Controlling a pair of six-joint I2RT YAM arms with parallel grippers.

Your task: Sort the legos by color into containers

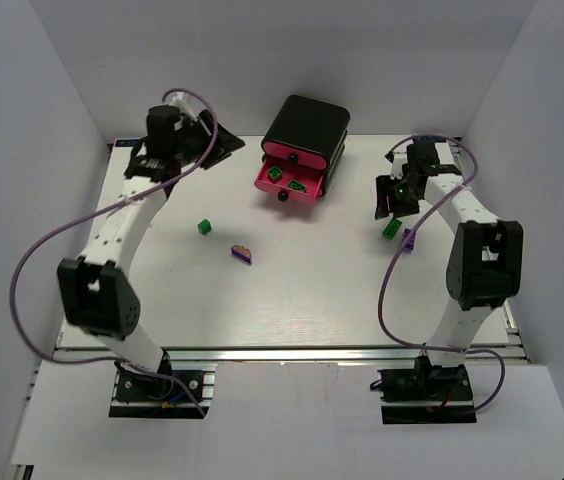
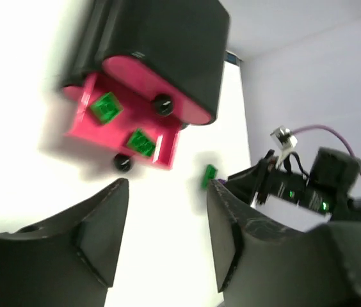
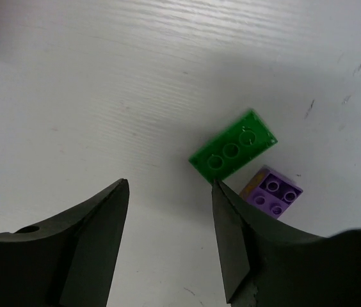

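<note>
The right gripper (image 3: 169, 185) is shown released, its jaws apart above the bare desk (image 3: 104, 96) with nothing between them. A bright green brick (image 3: 233, 147) lies just beside one finger, outside the gap, and a purple brick (image 3: 271, 192) lies close against it. If the gripper is lowered from here, the green brick is likely to be struck by that finger and pushed aside rather than caught. Both bricks could also be pinched together, so that colours are mixed in one drawer.

The left gripper (image 2: 168, 185) is likewise released and empty, held at the back left of the desk. The open pink drawer (image 2: 77, 118) of the black box (image 1: 307, 122) holds two green bricks (image 2: 105, 107). The drawer could be nudged if it is approached carelessly.
</note>
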